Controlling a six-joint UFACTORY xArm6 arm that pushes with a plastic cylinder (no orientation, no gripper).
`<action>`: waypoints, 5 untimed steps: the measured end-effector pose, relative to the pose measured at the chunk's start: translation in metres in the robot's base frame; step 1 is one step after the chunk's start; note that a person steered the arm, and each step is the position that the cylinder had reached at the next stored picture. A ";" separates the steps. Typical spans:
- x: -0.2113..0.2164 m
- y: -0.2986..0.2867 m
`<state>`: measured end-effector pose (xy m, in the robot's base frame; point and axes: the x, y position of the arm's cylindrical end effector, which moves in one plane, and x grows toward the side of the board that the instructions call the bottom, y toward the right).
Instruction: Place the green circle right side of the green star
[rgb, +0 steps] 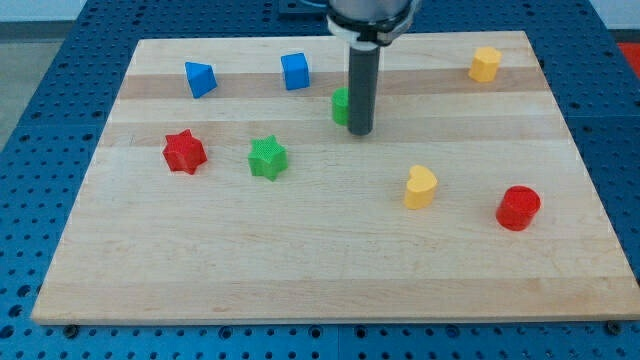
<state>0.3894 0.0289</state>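
The green circle (341, 105) sits near the board's top middle, partly hidden behind the dark rod. My tip (360, 132) rests on the board against the circle's right side, slightly below it. The green star (267, 157) lies to the lower left of the circle, about a rod's length away from my tip.
A red star (184, 151) lies left of the green star. A blue block (200, 79) and a blue cube (295, 71) sit along the top. A yellow block (485, 63) is at top right, a yellow heart (421, 187) and red cylinder (518, 207) at lower right.
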 end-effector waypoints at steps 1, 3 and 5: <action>-0.002 0.001; -0.057 0.039; -0.074 -0.007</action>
<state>0.3150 0.0221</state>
